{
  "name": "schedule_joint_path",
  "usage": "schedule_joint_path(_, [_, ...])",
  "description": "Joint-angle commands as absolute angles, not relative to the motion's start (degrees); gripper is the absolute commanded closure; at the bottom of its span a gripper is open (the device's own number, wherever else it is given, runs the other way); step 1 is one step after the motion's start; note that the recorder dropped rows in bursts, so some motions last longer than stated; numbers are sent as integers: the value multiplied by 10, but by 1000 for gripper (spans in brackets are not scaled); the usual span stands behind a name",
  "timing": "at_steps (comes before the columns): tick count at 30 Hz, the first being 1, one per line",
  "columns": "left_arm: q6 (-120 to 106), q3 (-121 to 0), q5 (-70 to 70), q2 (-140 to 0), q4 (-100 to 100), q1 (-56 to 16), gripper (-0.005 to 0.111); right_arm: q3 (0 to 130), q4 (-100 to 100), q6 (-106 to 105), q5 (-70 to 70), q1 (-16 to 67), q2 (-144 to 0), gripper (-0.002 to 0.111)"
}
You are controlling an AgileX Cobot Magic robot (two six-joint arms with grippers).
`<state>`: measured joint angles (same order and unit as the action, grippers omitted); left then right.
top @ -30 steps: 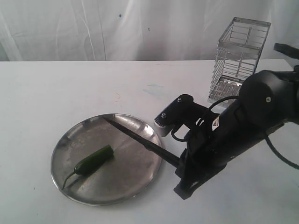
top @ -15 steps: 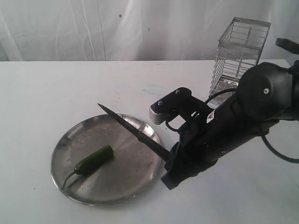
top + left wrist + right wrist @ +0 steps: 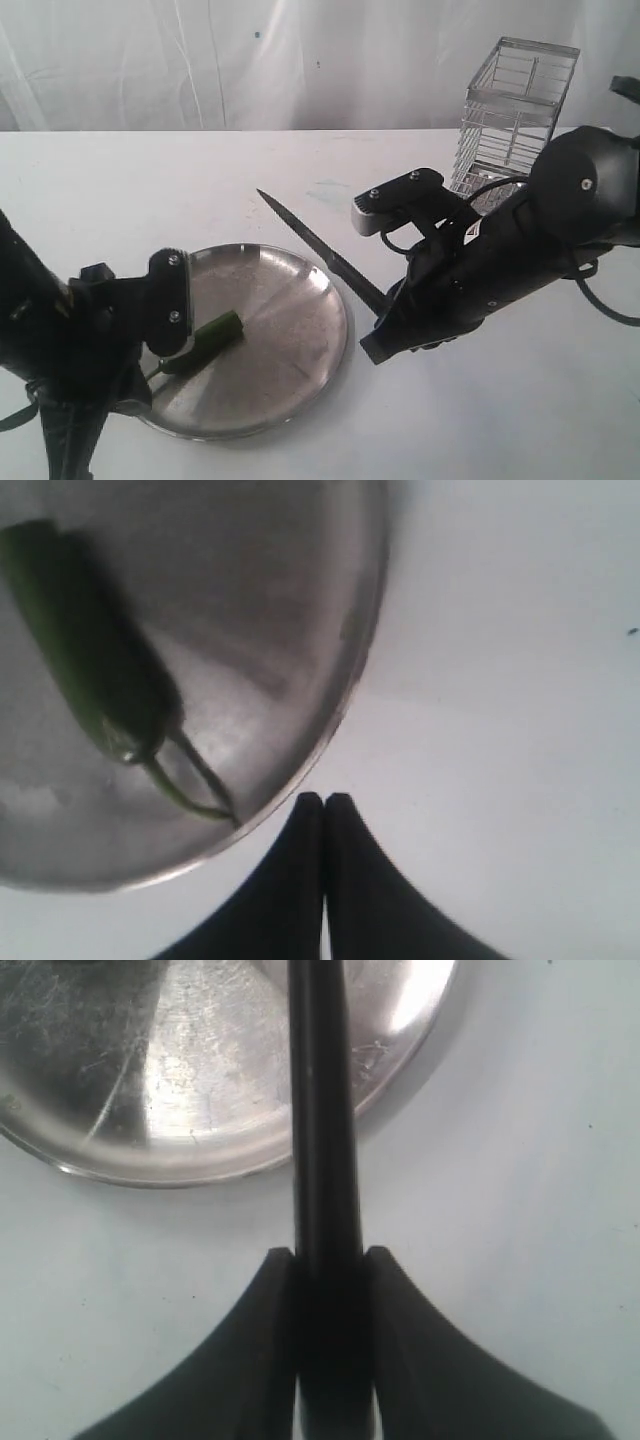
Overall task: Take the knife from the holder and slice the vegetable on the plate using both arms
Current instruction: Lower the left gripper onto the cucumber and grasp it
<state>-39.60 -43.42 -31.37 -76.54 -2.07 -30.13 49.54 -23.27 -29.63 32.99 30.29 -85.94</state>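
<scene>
Knife lifted higher, left hand arrived; no legible writing.

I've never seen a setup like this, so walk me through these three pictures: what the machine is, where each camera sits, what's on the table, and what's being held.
This is a robot with two black arms, each ending in a two-fingered hand. One picture looks at the whole table from outside; the other two come from small cameras on each wrist, looking past the fingers.

On the white table lie a round steel plate with a green chilli on it, and a wire holder at the back.

The right hand is shut on a black knife, its blade raised over the plate's edge. The left hand is shut and holds nothing, just off the plate's rim near the chilli's stem.
</scene>
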Motion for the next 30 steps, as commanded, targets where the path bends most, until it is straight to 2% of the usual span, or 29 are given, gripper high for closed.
schedule_joint_path(1, [-450, -452, -293, -780, -56, -312, 107, 497, -241, -295, 330, 297, -859, 108])
schedule_joint_path(5, [-452, -452, -246, -786, -50, -312, 102, 497, -239, -295, 329, 297, -859, 108])
schedule_joint_path(7, [-452, -452, -228, -791, -49, -312, 92, 497, -239, -295, 327, 297, -859, 108])
schedule_joint_path(12, [-448, -452, -174, -828, -21, -310, 56, 497, -239, -293, 325, 297, -859, 108])
schedule_joint_path(15, [-448, -452, -143, -861, -20, -308, 45, 497, -239, -292, 324, 297, -859, 108])
schedule_joint_path(24, [-360, -457, -63, -903, -21, -235, 44, 497, -233, -261, 312, 297, -859, 108])
schedule_joint_path(30, [-357, -484, -128, -920, -32, -225, 51, 497, -234, -253, 310, 297, -859, 108])
